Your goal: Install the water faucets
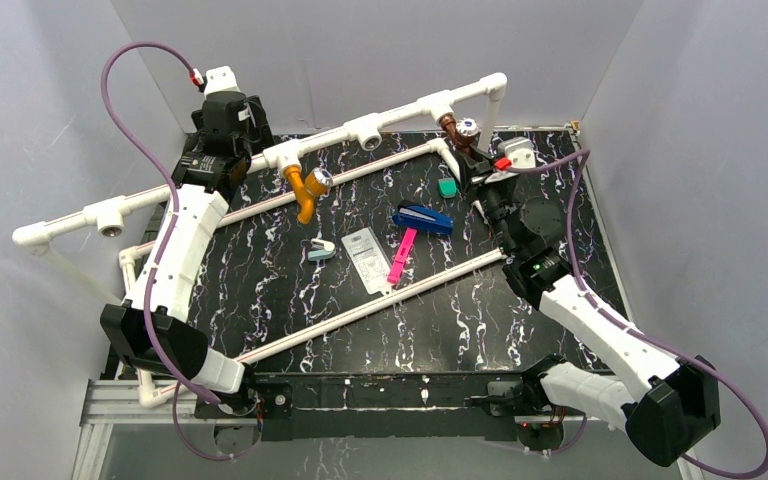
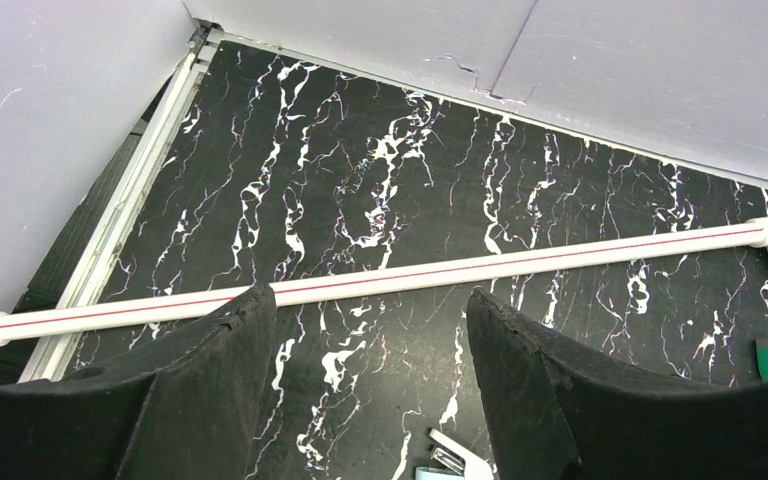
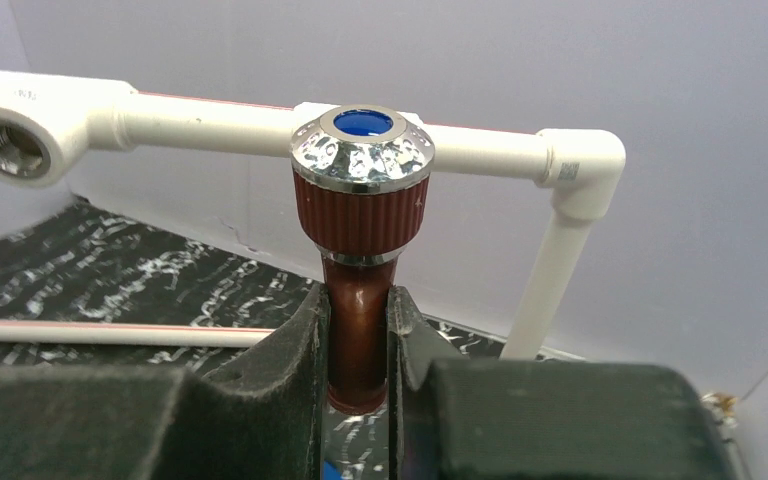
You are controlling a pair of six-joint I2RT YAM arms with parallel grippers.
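1. Mid-frame in the top view, a stapler (image 1: 423, 219) lies loose on the table (image 1: 290, 300); it plays no part in the task.
2. Further up, centre-left, the orange faucet (image 1: 306, 190) hangs from a tee (image 1: 285, 154) on the raised pipe (image 1: 400, 115). It looks seated, so I judge that half done.
3. At upper right, the right hand (image 3: 358, 310) is clamped on the body of the brown faucet (image 3: 360, 215), knob up, just in front of the pipe's right end. Whether its thread has met a tee I cannot tell; I judge this one unfinished.
4. At upper left, the left hand (image 2: 370, 300) is spread wide, holding nothing, over the table's far corner.
5. Left to do: screw the brown faucet home and let go.
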